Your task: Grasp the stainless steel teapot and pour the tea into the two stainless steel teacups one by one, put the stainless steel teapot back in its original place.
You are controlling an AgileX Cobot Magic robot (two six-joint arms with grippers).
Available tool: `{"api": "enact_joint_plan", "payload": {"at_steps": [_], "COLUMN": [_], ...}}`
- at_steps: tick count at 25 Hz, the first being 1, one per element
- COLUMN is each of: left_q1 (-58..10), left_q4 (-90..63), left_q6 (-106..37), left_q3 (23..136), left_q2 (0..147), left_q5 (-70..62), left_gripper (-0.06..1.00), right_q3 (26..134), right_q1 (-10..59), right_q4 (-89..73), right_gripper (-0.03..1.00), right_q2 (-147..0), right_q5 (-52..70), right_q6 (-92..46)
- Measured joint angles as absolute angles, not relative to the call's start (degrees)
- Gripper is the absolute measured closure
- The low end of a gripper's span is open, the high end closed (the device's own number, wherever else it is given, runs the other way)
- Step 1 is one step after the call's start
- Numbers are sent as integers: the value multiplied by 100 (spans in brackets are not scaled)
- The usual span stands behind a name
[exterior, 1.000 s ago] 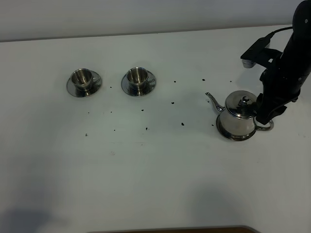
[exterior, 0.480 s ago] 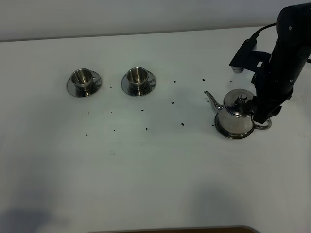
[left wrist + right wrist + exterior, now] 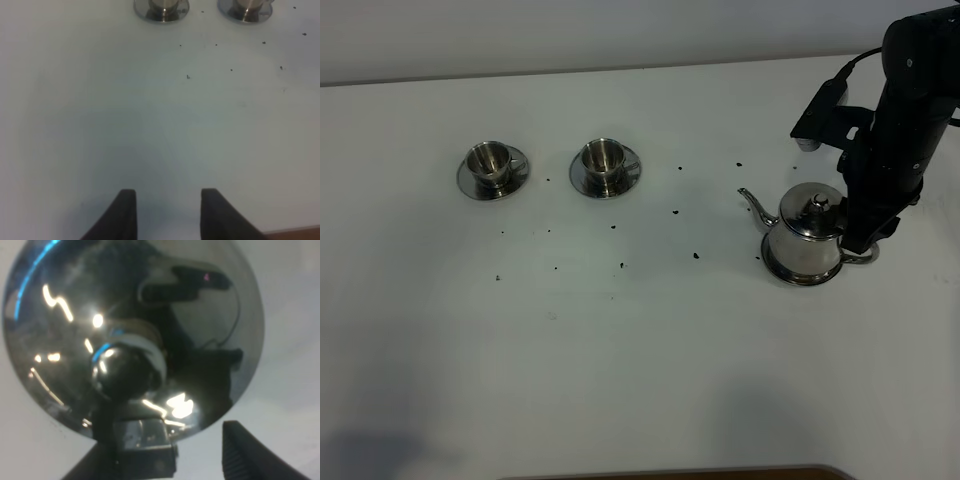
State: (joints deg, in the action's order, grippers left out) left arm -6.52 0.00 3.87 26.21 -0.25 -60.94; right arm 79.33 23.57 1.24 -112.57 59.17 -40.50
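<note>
Overhead cam caught the whole desk [image 3: 640,360]: one teapot [image 3: 805,238] upright on the right side, spout aimed at two teacups well off to the left, the left teacup [image 3: 488,160] and the right teacup [image 3: 603,157], each on a saucer [image 3: 520,170]. My right arm [image 3: 895,130] reached steeply down behind the pot. Only the right wrist cam showed my right jaws were apart, straddling the handle [image 3: 145,452], not clamped on it. Left wrist cam had my left jaws spread over the desk, gripping nothing, with both cups up at the frame edge.
</note>
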Motion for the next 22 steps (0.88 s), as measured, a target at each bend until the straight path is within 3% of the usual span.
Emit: {"api": "enact_joint_plan", "payload": {"at_steps": [22], "left_q1": [-652], "left_q4": [0], "left_q6": [387], "left_q3": [2621], "left_q2": [-25], "left_q5": [-6094], "left_gripper": [58], "right_q3": [7698], "right_q1": [2357], "right_q4": [176], "right_gripper": [54], "right_q2": [-11304], "right_q5": [5534], "right_q6": [-3957]}}
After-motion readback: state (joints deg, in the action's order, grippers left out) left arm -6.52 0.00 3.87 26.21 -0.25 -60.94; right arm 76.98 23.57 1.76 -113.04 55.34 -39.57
